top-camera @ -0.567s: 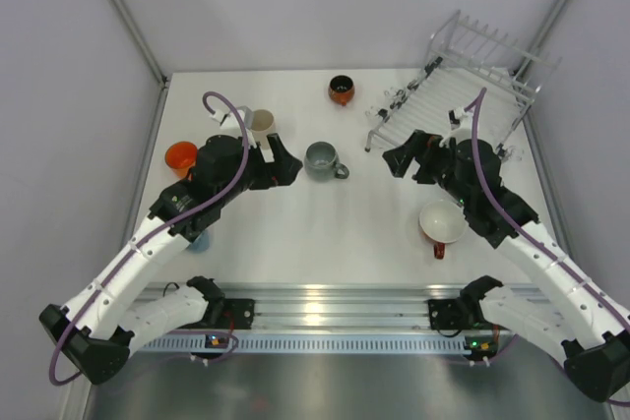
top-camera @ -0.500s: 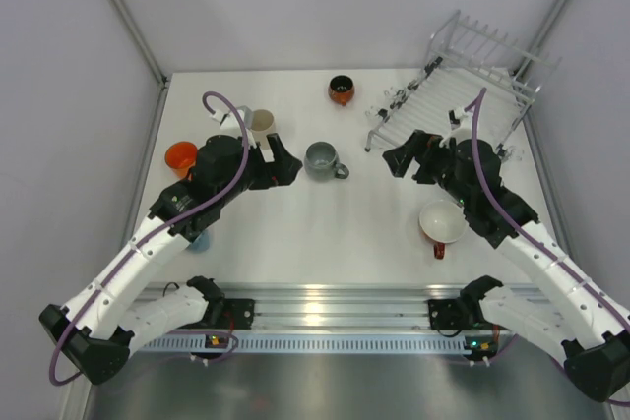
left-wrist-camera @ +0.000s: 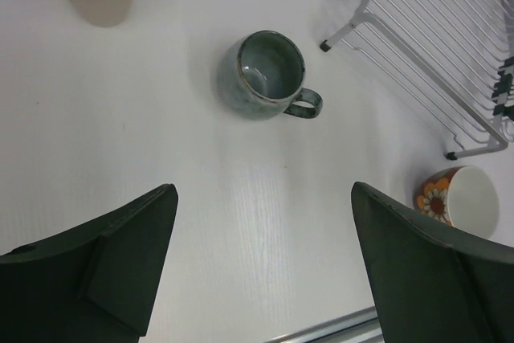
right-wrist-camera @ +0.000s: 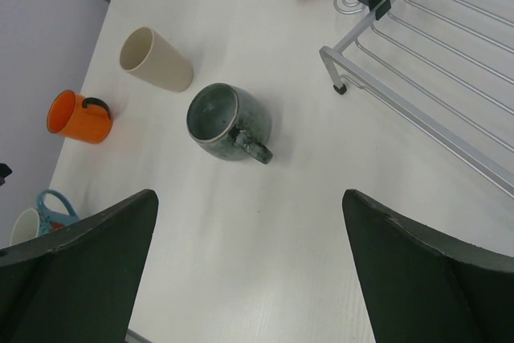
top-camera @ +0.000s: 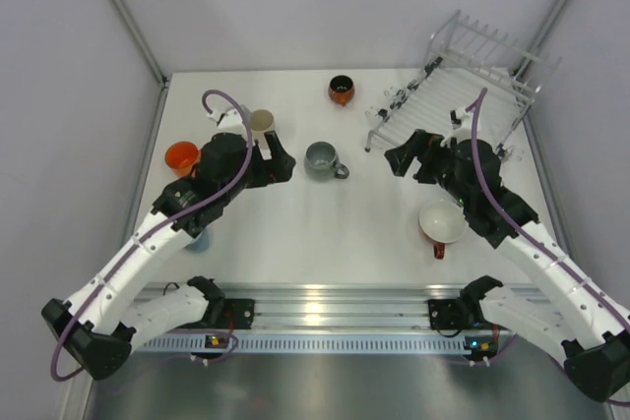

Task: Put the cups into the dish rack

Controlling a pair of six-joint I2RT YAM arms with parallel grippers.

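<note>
A grey mug stands mid-table, also in the left wrist view and the right wrist view. A beige tumbler stands behind my left gripper, which is open and empty, just left of the grey mug. My right gripper is open and empty, right of the mug, by the dish rack. An orange cup is at the left, a dark-and-orange cup at the back, a white-inside red mug under my right arm. A light blue cup peeks out under my left arm.
The rack's near corner foot and wire floor lie close to the grey mug's right. Grey walls enclose the table on three sides. A metal rail runs along the near edge.
My left arm has drawn back slightly to the left, away from the grey mug. The right arm has barely moved.
</note>
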